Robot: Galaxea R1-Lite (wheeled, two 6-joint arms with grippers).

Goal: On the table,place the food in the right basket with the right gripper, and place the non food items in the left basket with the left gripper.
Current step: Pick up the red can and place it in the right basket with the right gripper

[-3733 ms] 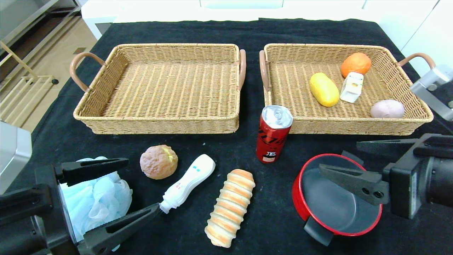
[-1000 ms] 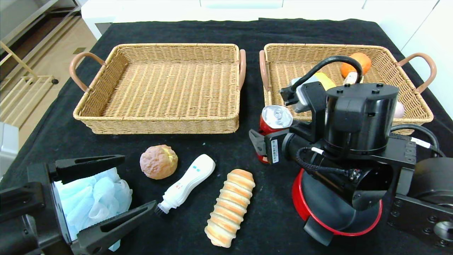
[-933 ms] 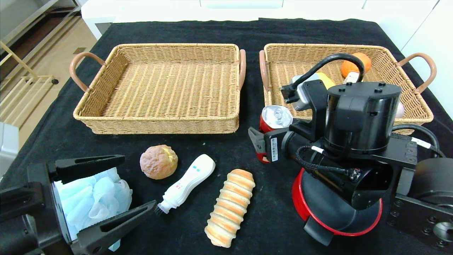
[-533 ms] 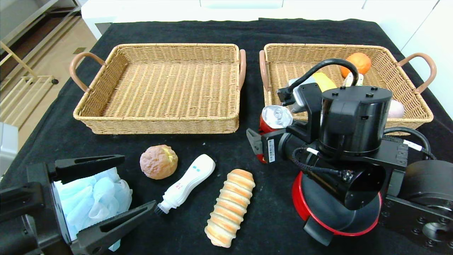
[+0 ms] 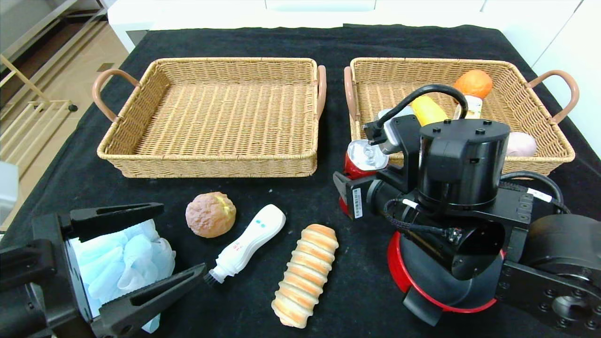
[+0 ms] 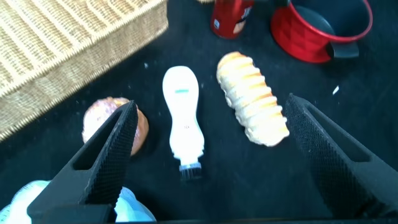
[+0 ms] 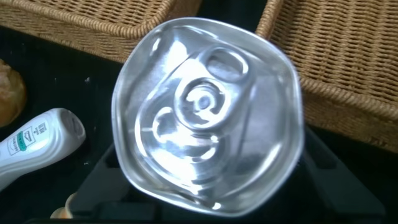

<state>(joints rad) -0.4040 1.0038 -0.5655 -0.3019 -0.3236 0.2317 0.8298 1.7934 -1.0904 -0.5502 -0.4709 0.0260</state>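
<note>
A red drinks can point(image 5: 366, 157) with a silver top point(image 7: 205, 118) stands in front of the right basket point(image 5: 540, 166). My right gripper point(image 5: 351, 197) reaches in from the right and is closing around the can's body, with its dark fingers on either side in the right wrist view. My left gripper point(image 5: 183, 239) is open and empty at the front left, over a pale blue bath pouf point(image 5: 122, 260). A round bun point(image 5: 210, 214), a white brush point(image 5: 249, 240) and a long striped bread point(image 5: 306, 273) lie on the black cloth. They also show in the left wrist view: bun point(image 6: 142, 127), brush point(image 6: 183, 115), bread point(image 6: 252, 98).
The left basket point(image 5: 141, 159) holds nothing. The right basket holds an orange point(image 5: 472, 83), a yellow piece point(image 5: 425, 110), a white carton point(image 5: 472, 108) and a pink piece point(image 5: 521, 143). A red pot point(image 5: 418, 281) sits under my right arm.
My right arm swung in from the right, over the red pot, and began to close around the can. In the last second it shifted slightly. The left arm has barely moved.
</note>
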